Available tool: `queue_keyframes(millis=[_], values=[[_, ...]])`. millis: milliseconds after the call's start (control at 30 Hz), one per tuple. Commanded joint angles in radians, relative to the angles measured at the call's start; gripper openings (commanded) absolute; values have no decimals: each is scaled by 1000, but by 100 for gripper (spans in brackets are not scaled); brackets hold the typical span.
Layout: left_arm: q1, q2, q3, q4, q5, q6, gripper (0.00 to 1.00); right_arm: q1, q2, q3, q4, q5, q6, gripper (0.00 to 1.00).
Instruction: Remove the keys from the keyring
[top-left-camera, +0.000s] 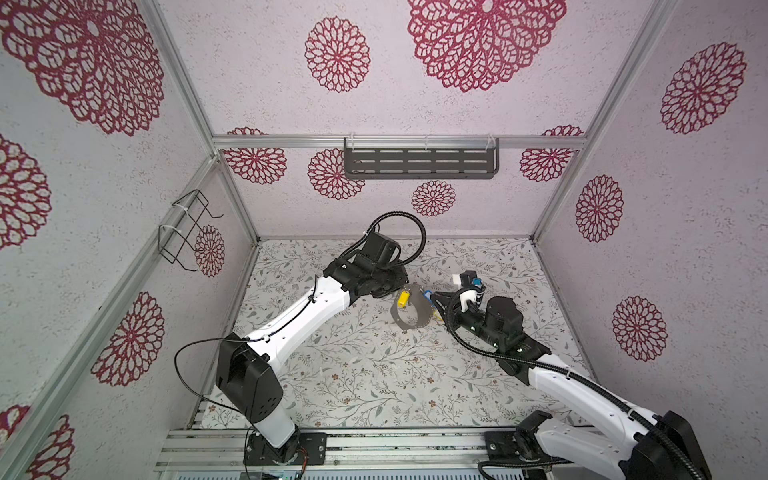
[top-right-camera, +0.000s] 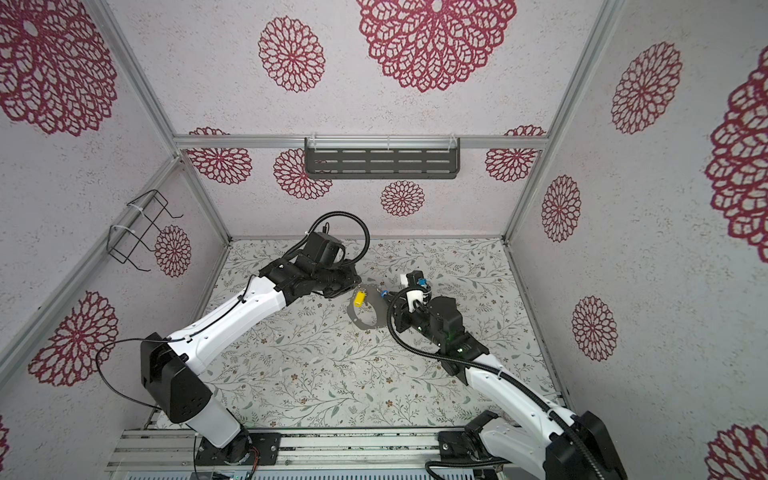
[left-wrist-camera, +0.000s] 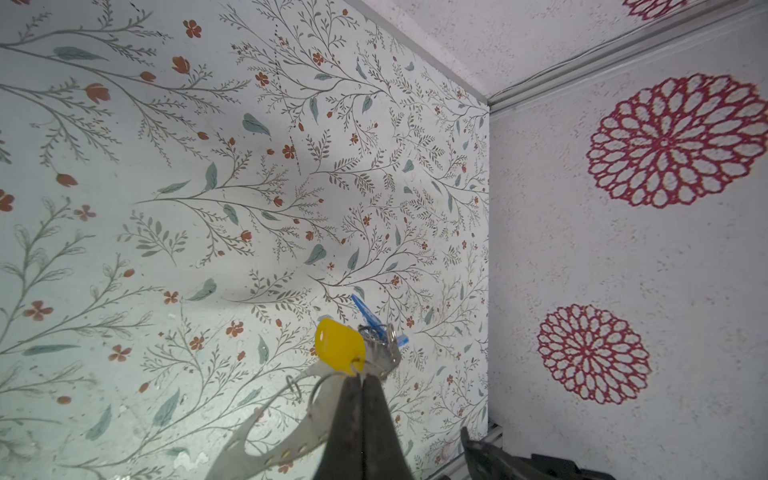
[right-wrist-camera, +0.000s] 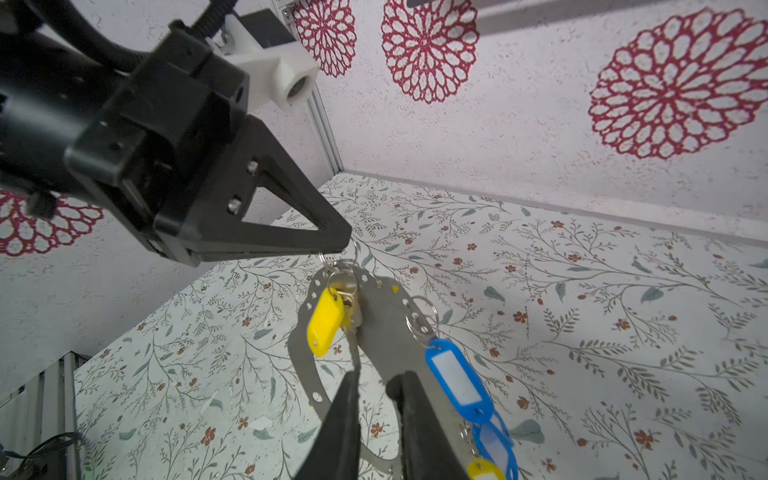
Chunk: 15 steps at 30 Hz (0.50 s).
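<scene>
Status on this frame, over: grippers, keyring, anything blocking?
Left gripper shut on keyring rim, plate tilted. Right gripper jaws slightly apart short of metal key under yellow tag. Blue tags attached. No obstruction seen.

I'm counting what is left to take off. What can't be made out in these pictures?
- Tag count: in the right wrist view the bottom edge cuts the lowest yellow tag; in both top views the right tool partly covers that side of the keyring.
- Exactly where the left tool grips the keyring: hidden by its own tips.
</scene>
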<state>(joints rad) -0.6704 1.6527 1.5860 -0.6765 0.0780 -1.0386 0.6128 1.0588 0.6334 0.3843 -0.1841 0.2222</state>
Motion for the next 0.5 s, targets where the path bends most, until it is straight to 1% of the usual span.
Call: queue_keyframes(millis=[0, 133, 333, 467], values=[[-9, -36, -1, 35, -22, -90, 0, 23, 14, 53, 57, 14, -94, 20], [-21, -40, -13, 45, -26, -106, 0, 35, 52, 82, 32, 36, -168, 21], [-28, -47, -15, 67, -28, -123, 0, 52, 117, 100, 67, -8, -147, 27], [-34, -51, -3, 63, -36, -123, 0, 68, 165, 99, 104, -12, -135, 30]])
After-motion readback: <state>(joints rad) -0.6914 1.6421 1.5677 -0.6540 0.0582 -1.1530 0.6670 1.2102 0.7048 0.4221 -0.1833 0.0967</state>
